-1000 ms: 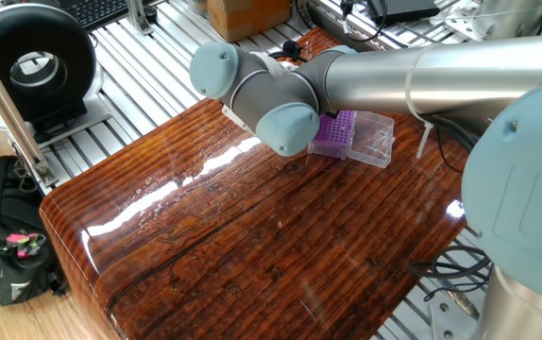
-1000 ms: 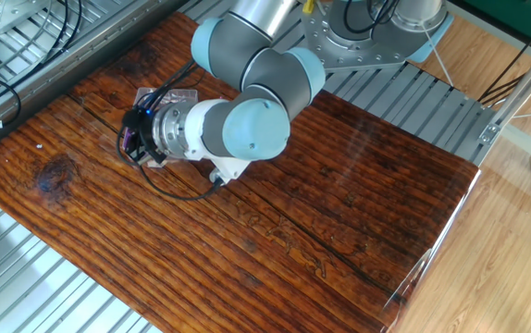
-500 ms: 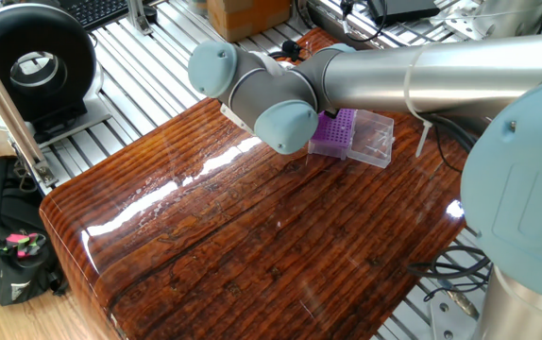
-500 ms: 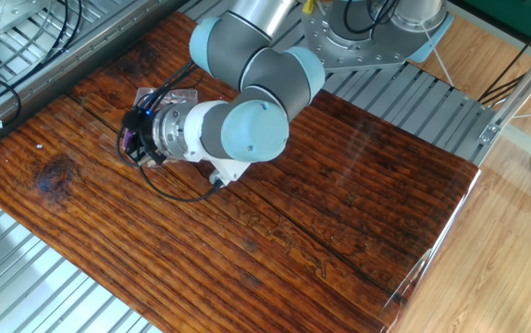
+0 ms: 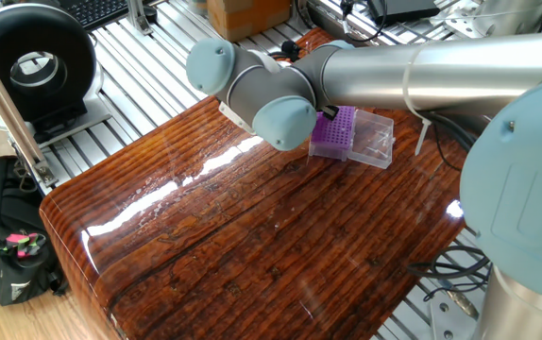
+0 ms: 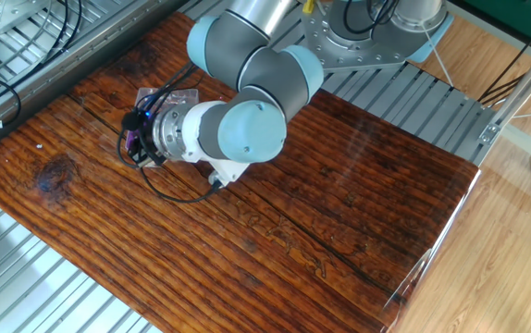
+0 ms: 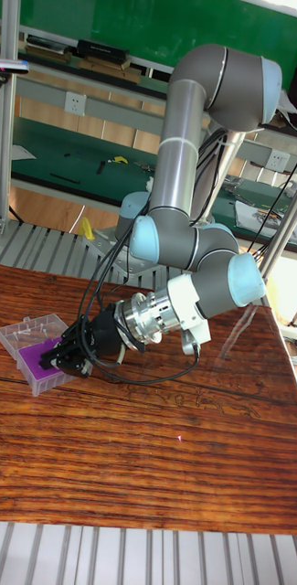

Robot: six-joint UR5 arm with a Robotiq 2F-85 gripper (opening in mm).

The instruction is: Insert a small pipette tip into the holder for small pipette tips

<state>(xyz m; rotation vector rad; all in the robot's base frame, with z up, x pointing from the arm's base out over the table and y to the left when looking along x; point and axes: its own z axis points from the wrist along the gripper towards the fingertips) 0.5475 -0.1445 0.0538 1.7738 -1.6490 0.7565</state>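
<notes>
Tall fixed view: the arm [image 7: 189, 164] is reaching down and across, with the gripper [image 7: 60, 357] pointing at the holder [image 7: 31, 359]. The holder, a purple block joined to a clear box part [image 7: 27, 329], is sitting on the worktop [image 7: 148, 457]. The gripper's black tip is hanging right over the purple block, at its edge farther from the clear box part. Cannot tell whether the fingers are spread or closed, nor whether they are pinching a tip; too dark and small.

One fixed view: the wrist joints [image 5: 252, 90] are covering the gripper. Beside them the holder [image 5: 335, 132] is showing its grid of tiny holes, with the clear box part [image 5: 375, 140] on its far side from the wrist. A dark bit of the tool is overlapping the purple block's near corner.

The other fixed view: the gripper [image 6: 134, 139] is sitting over the holder [image 6: 132, 141], hiding most of the purple; the clear box part [image 6: 166, 96] is sticking out behind it. A black cable [image 6: 168, 190] is looping from the wrist over the worktop [image 6: 275, 231] just beside the holder.
</notes>
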